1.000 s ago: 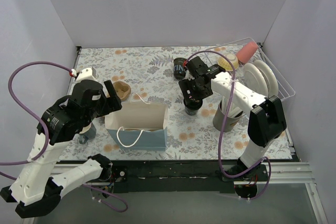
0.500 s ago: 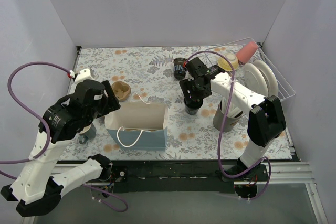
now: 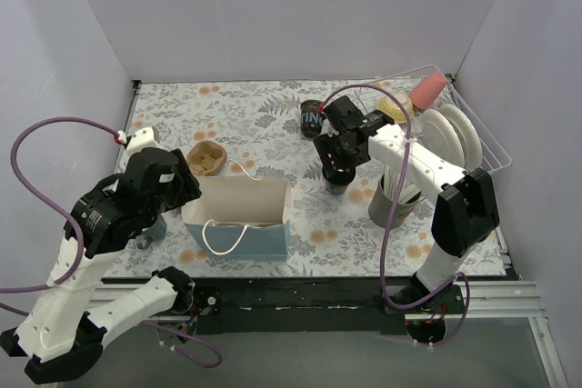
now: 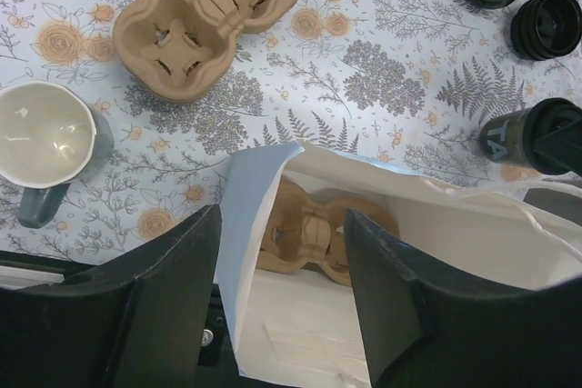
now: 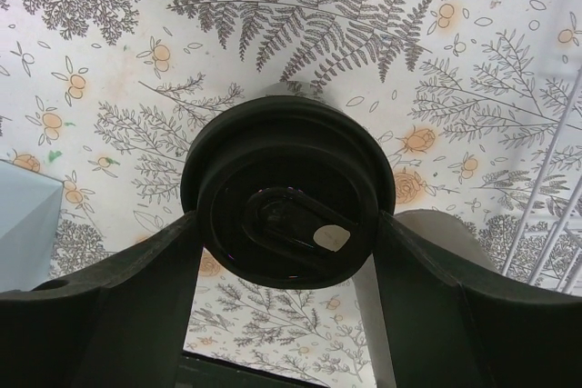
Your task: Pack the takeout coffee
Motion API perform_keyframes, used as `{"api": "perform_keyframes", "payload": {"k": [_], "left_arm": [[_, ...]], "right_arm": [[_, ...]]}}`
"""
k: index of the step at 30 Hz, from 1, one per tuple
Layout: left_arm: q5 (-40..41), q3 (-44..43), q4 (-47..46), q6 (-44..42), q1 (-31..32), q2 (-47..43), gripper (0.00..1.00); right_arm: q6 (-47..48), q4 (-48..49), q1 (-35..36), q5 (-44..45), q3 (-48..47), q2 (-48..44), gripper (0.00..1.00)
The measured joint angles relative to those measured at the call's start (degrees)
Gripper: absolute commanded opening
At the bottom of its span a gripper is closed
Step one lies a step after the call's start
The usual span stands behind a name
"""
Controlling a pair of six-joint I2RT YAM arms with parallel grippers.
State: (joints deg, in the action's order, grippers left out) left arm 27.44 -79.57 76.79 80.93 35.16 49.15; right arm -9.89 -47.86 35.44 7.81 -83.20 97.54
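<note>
One takeout coffee (image 5: 286,193) clamped in right jaws, sides hidden in wrist view

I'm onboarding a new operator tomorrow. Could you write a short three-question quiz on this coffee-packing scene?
1. True or false: the paper bag is empty.
2. What sits between the right gripper's fingers? A) a folded napkin B) a lidded black coffee cup C) a bottle
3. How many cardboard cup carriers show in the left wrist view?
Key: 1. False: a carrier lies inside. 2. B. 3. Two: the second carrier lies outside the bag.
</note>
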Motion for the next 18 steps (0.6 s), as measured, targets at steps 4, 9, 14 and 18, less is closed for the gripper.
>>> {"api": "perform_keyframes", "payload": {"k": [4, 9, 14, 18], "left_arm": [[0.8, 1.9, -0.1, -1.5, 0.0, -1.7, 0.53], [0.2, 5.5, 0.1, -2.1, 0.0, -2.9, 0.37], [-2.9, 8.0, -0.9, -3.1, 0.0, -3.6, 0.17], [-7.0, 9.6, -4.7, -3.8, 0.0, -5.1, 0.01]], "right_arm": [[0.2, -0.4, -0.2, 0.0, -0.8, -1.2, 0.62], [0.5, -1.9, -0.5, 0.4, -3.5, -1.8, 0.62], [1.2, -4.2, -0.5, 0.3, -9.0, -1.9, 0.59], [2.7, -7.0, -0.5, -1.0, -14.9, -2.5, 0.58]]}}
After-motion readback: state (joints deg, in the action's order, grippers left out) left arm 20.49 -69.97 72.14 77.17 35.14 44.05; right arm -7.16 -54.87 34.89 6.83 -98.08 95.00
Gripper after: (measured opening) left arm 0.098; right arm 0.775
